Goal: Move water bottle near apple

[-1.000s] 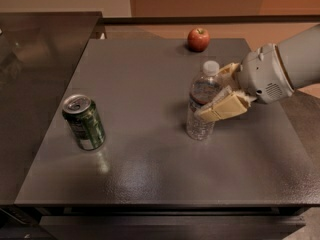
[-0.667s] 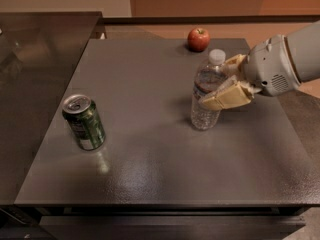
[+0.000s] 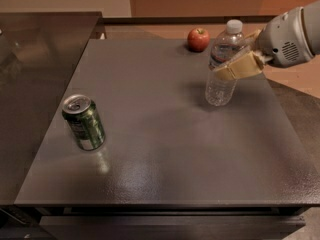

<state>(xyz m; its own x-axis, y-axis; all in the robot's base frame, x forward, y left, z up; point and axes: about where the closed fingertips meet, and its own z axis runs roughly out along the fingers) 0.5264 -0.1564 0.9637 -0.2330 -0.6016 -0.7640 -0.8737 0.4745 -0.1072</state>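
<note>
At the upper right of the frame, the beige claw (image 3: 232, 59) grips the clear ribbed plastic water bottle (image 3: 219, 88), tilted, near the small red apple (image 3: 198, 39) on the grey bench (image 3: 160, 174).

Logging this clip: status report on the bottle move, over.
Copy: end effector at right, shut on water bottle. Bottle tilted, close to apple, not touching. Nothing between them; can far left.

Gripper (image 3: 231, 64): just right of the apple (image 3: 198, 39), clamped round the water bottle (image 3: 222, 86); I cannot see its far finger.
Bottle's middle: covered by the near finger (image 3: 240, 70).
Arm (image 3: 292, 36): behind the gripper, cut off at the right edge.
</note>
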